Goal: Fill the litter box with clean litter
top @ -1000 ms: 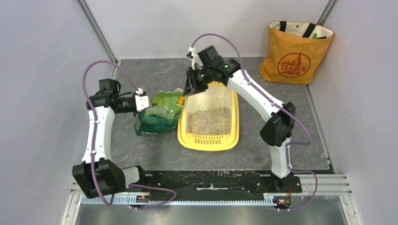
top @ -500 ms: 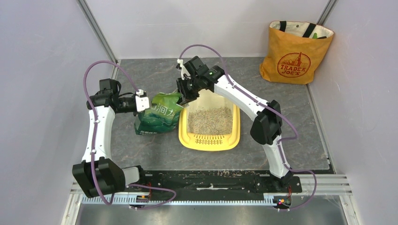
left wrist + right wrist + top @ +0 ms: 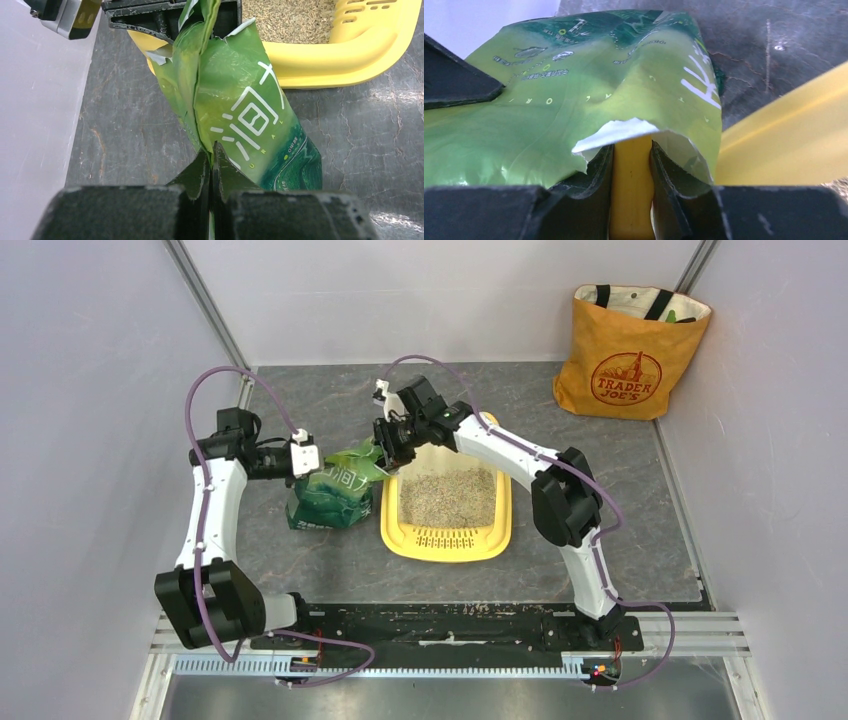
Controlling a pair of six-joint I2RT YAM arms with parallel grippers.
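The yellow litter box (image 3: pixel 445 542) lies mid-table with grey-beige clean litter (image 3: pixel 447 497) spread inside it. To its left stands the crinkly green bag (image 3: pixel 335 490), its torn mouth turned toward the box. My left gripper (image 3: pixel 211 155) is shut on the bag's (image 3: pixel 240 100) left edge. At the bag's mouth, my right gripper (image 3: pixel 631 150) is shut on the yellow scoop handle (image 3: pixel 631 195). The scoop's head is hidden inside the bag (image 3: pixel 574 100). The box's rim (image 3: pixel 789 145) shows just right of the bag.
An orange tote bag (image 3: pixel 630 350) stands in the far right corner against the wall. Grey walls close in the table on the left, back and right. The black rail (image 3: pixel 450 625) with both arm bases runs along the near edge.
My right arm has swung left from over the box's far end to the bag's mouth, carrying the scoop into it. The left arm has barely moved, still holding the bag.
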